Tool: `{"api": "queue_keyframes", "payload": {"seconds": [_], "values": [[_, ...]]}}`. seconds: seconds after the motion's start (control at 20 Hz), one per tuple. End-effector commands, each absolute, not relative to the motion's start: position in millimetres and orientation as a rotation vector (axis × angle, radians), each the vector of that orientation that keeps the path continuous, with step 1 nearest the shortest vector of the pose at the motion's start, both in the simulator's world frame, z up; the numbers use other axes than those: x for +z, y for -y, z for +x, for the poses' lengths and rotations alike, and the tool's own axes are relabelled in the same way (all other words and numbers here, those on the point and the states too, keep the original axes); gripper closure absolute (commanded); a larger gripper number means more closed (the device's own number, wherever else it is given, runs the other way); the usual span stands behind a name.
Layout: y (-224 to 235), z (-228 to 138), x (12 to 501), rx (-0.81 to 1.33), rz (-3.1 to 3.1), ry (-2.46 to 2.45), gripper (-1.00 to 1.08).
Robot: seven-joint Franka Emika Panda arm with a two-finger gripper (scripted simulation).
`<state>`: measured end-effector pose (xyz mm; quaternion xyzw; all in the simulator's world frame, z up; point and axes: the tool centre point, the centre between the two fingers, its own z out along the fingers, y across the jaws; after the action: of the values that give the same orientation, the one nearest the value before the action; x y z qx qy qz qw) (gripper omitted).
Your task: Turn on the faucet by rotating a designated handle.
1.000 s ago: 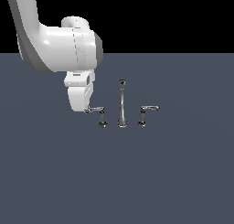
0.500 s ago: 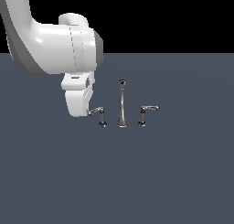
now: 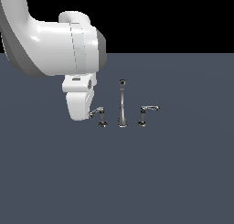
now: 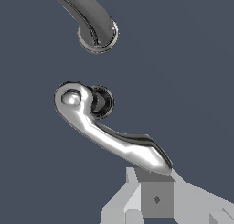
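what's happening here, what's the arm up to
A white Panda arm is working on a small chrome faucet set on a dark flat surface: a tall spout with a short lever on each side. The gripper is down at the tip of the handle on the exterior view's left. In the wrist view the lever's free end sits right at the gripper, seemingly touching it. Whether the fingers are open or shut cannot be told. The other lever is untouched.
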<state>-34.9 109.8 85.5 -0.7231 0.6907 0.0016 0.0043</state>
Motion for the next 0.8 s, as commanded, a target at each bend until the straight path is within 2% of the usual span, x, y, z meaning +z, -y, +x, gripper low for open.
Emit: {"api": "queue_keyframes", "payload": {"seconds": [0.0, 0.35, 0.4, 0.75], "values": [[-89, -39, 85, 0.001, -2.249, -2.189, 1.08], [-63, -50, 86, 0.000, -2.245, -2.198, 1.08], [-90, -51, 86, 0.009, -2.283, -2.147, 1.08], [-41, -37, 86, 0.003, -2.257, -2.182, 1.08]]}}
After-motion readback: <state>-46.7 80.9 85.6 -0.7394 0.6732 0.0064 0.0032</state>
